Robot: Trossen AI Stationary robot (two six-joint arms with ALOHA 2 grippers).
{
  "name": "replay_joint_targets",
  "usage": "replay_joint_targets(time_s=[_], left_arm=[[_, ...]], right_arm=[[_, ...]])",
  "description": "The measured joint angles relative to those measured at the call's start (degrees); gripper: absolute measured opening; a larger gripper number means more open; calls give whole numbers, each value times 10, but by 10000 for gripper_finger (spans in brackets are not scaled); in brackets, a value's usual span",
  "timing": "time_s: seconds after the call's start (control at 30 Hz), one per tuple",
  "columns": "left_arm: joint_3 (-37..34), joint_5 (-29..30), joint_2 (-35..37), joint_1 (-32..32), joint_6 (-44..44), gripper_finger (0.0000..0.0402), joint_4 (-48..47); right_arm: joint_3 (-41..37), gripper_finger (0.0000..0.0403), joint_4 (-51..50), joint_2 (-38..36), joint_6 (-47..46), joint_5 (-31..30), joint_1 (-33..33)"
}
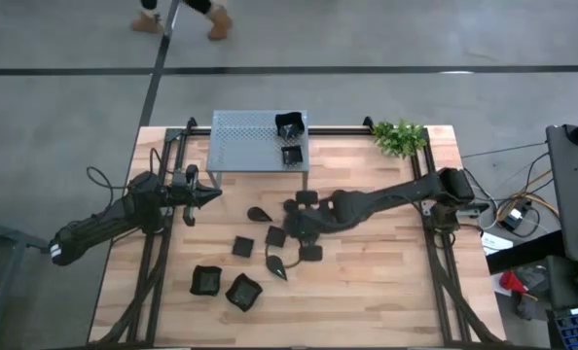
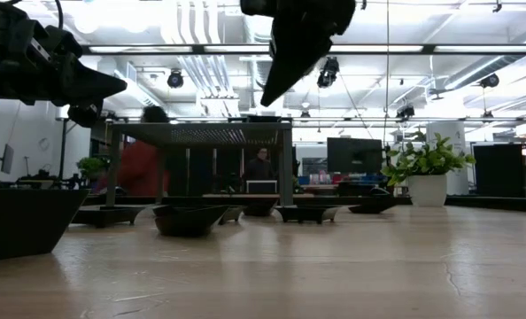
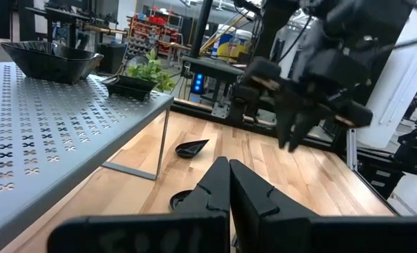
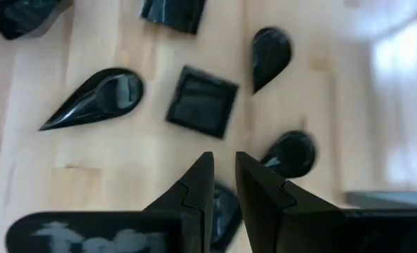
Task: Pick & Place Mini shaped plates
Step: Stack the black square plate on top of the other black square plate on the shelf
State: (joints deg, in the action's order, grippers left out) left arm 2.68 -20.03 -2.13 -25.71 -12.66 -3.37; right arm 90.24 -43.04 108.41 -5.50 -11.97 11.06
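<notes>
Several small black plates lie on the wooden table: teardrops, flat squares [image 1: 242,246] [image 1: 276,234] and two wavy-rimmed squares [image 1: 206,281] [image 1: 242,291]. A wavy dish [image 1: 289,124] and a small square [image 1: 291,155] rest on the grey shelf [image 1: 245,146]. My right gripper [image 1: 297,220] [image 4: 224,165] hovers high above the middle plates, pointing down, open by a narrow gap and empty. Below it are a square [image 4: 201,100] and teardrops [image 4: 96,98] [image 4: 270,55]. My left gripper [image 1: 214,195] [image 3: 229,169] is shut and empty, in the air by the shelf's left front leg.
The perforated shelf stands on thin legs [image 3: 163,144] at the table's far middle. A potted green plant [image 1: 399,136] sits at the far right corner. Bare wood lies along the near edge and on the right. A person's feet [image 1: 216,19] show beyond the far edge.
</notes>
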Motion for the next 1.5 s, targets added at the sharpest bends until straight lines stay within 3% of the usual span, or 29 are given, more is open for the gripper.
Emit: replay_joint_targets(time_s=[0.27, 0.57, 1.5], left_arm=[[0, 0, 0, 0, 0, 3, 0], [0, 0, 0, 0, 0, 3, 0], [0, 0, 0, 0, 0, 3, 0]], right_arm=[[-14, 86, -3, 52, -67, -3, 42], [-15, 122, -30, 85, -99, -47, 62], [-55, 70, -10, 121, -113, -92, 55]])
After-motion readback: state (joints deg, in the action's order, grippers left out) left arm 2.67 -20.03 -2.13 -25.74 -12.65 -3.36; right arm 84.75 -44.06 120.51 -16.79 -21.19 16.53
